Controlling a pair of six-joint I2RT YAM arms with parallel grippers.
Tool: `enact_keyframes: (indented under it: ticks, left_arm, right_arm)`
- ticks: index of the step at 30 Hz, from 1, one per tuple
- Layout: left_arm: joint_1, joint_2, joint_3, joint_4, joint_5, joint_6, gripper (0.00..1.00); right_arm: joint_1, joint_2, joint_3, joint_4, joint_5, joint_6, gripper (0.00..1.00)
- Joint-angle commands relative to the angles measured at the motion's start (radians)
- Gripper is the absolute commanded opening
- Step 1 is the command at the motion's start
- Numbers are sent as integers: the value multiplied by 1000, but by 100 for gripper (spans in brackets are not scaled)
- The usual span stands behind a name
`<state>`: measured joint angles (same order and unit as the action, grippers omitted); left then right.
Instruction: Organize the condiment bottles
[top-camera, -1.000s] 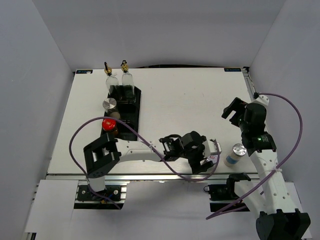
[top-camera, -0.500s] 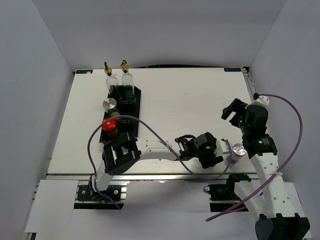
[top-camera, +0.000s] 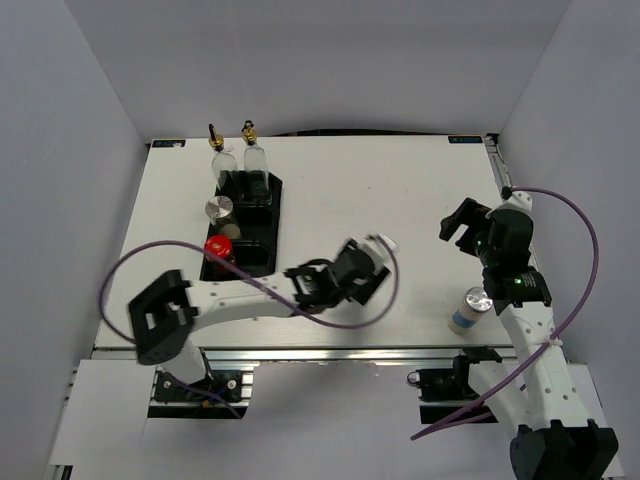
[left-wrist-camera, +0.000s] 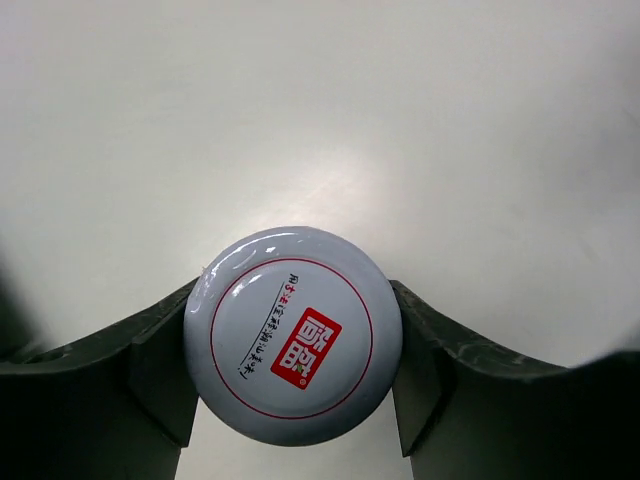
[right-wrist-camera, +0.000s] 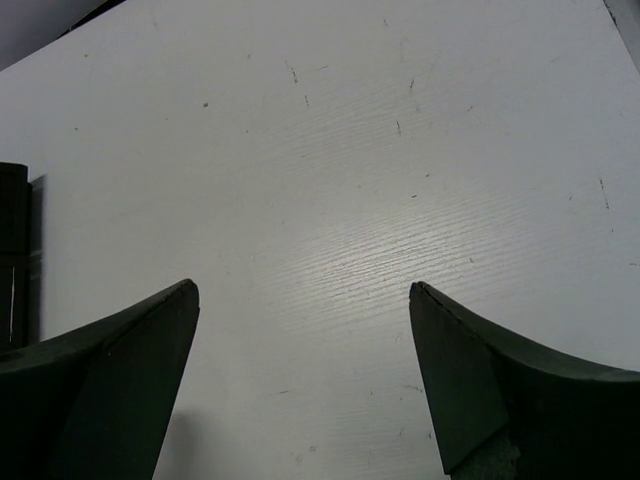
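My left gripper (top-camera: 366, 266) is shut on the red-label shaker (top-camera: 384, 243) and holds it tipped on its side over the middle of the table. The left wrist view shows the shaker's round white end (left-wrist-camera: 293, 335) with a red logo, pinched between both fingers (left-wrist-camera: 160, 360). The blue-white shaker (top-camera: 467, 310) stands near the front right. My right gripper (top-camera: 456, 224) hovers behind it, open, nothing between its fingers (right-wrist-camera: 130, 370). Two clear glass bottles (top-camera: 253, 156) with gold tops, a beige shaker (top-camera: 219, 209) and a red-capped jar (top-camera: 218, 249) stand in the black tray (top-camera: 275, 203).
The black tray lies at the left of the table, lengthwise from back to front. A purple cable (top-camera: 130, 265) loops from the left arm over the front left. The right arm's cable (top-camera: 590, 250) arcs off the right edge. Grey walls enclose the table.
My left gripper closed on the red-label shaker at the front right, beside the blue-white shaker, then carried it left and back toward the table's middle. The right arm barely moved.
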<state>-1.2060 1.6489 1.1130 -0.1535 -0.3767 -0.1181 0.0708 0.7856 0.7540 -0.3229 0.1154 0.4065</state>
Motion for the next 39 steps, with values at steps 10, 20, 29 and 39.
enact_keyframes:
  ticks: [10,20,29,39]
  left_arm:
    - [266,-400,-174,-290,-695,-523,0]
    - [382,-465,-239,-314,-673,-594,0]
    - [442,-491,-349,-224,-631,-612,2]
    - [468,-391,-355,-147,-594,-623,23]
  right_arm:
    - [-12,20,10,59,-11,-21,90]
    - [-12,41,10,58,-13,-23,89]
    - [-14,44,1,74,6,-28,89]
    - [-14,52,-2,67,-5,-32,89]
